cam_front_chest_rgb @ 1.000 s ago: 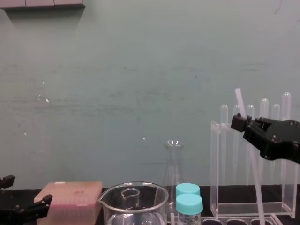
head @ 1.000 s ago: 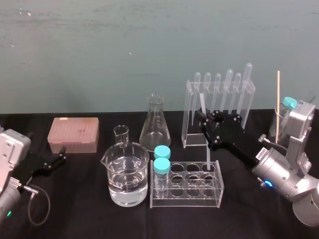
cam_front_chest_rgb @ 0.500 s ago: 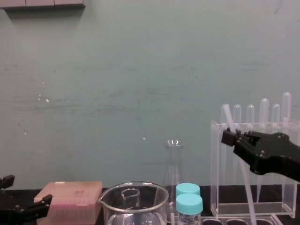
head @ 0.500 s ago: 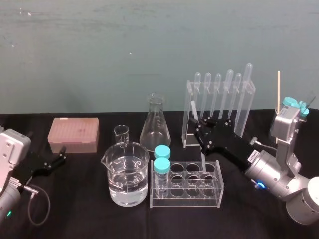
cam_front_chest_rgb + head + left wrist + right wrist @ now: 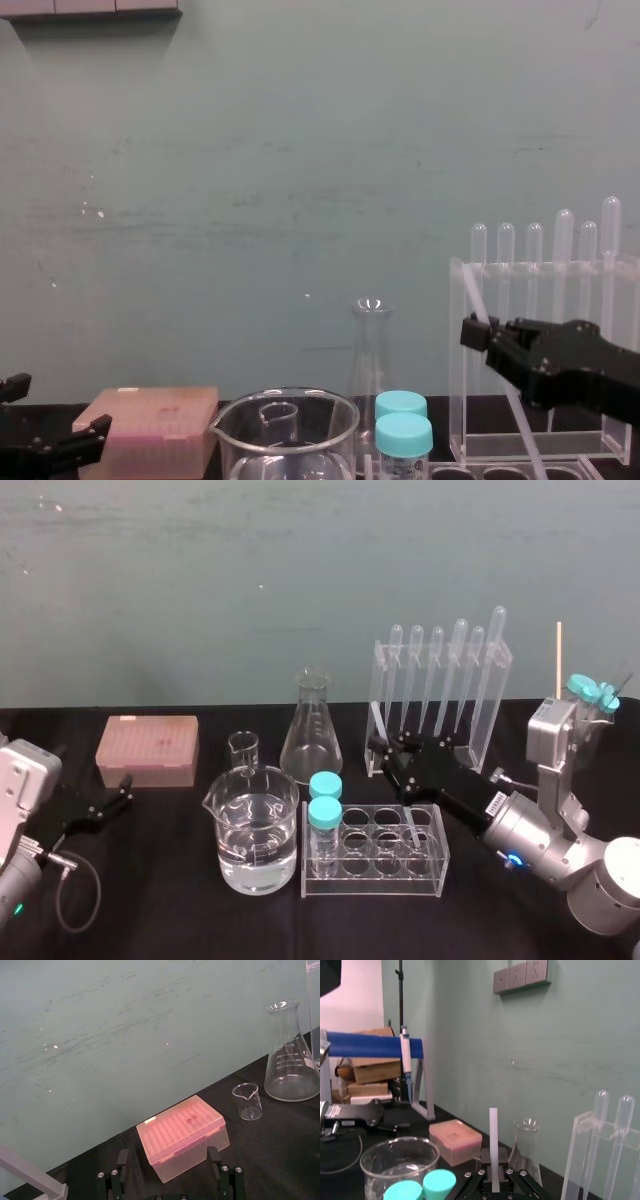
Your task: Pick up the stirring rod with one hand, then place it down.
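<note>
Black table (image 5: 160,880), low clear tube rack (image 5: 375,865) near its middle, right gripper (image 5: 380,748) over the rack's far side, clamped on the stirring rod (image 5: 376,716), left gripper (image 5: 124,789) resting at the table's left, fingers (image 5: 121,1160) apart, rod tilted, lower end down in the rack.

No lettering can be read with certainty
The conical flask (image 5: 292,1055) bears white graduation marks and figures too faint to make out; the pink box (image 5: 182,1135) has a small white sticker and a dark scrawl on its lid, both illegible; a white printed tag (image 5: 493,803) on the right arm is likewise unreadable
</note>
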### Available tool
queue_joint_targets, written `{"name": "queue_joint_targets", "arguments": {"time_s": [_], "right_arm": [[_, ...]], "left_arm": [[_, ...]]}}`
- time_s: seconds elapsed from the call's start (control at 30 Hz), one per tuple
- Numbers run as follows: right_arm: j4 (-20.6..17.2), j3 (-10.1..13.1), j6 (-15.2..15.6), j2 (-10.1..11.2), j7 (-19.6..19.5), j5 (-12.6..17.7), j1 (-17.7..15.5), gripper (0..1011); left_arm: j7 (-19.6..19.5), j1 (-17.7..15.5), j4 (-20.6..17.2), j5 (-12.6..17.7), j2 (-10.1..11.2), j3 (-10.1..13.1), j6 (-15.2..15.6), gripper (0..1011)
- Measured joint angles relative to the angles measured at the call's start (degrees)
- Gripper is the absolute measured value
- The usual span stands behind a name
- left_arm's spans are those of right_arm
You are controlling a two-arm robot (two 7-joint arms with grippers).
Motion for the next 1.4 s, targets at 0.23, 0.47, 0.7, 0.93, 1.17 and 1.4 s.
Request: {"name": "queue_joint_targets", "arguments": {"time_s": [0.23, 0.47, 0.7, 0.93, 1.17, 1.4], "right_arm": [[0.5, -0.3, 0.9, 0.1, -0.8, -0.8, 0.2, 70], [0.4, -0.2, 0.8, 0.1, -0.7, -0.7, 0.2, 70], [0.4, -0.2, 0.6, 0.1, -0.7, -0.6, 0.2, 70], [0.3, -0.2, 0.6, 0.1, -0.7, -0.5, 0.1, 74], [0.3, -0.1, 0.5, 0.1, -0.7, -0.5, 0.1, 272], [0.3, -0.1, 0.5, 0.1, -0.7, -0.4, 0.1, 500]], "left_arm": [[0.0, 0.0, 0.0, 0.0, 0.0, 0.0, 0.0, 1000], [0.0, 0.0, 0.0, 0.0, 0.0, 0.0, 0.0, 1000], [0.0, 0.0, 0.0, 0.0, 0.0, 0.0, 0.0, 1000], [0.0, 0.0, 0.0, 0.0, 0.0, 0.0, 0.0, 1000], [0.0, 0.0, 0.0, 0.0, 0.0, 0.0, 0.0, 1000], [0.0, 0.0, 0.0, 0.0, 0.0, 0.0, 0.0, 1000]]}}
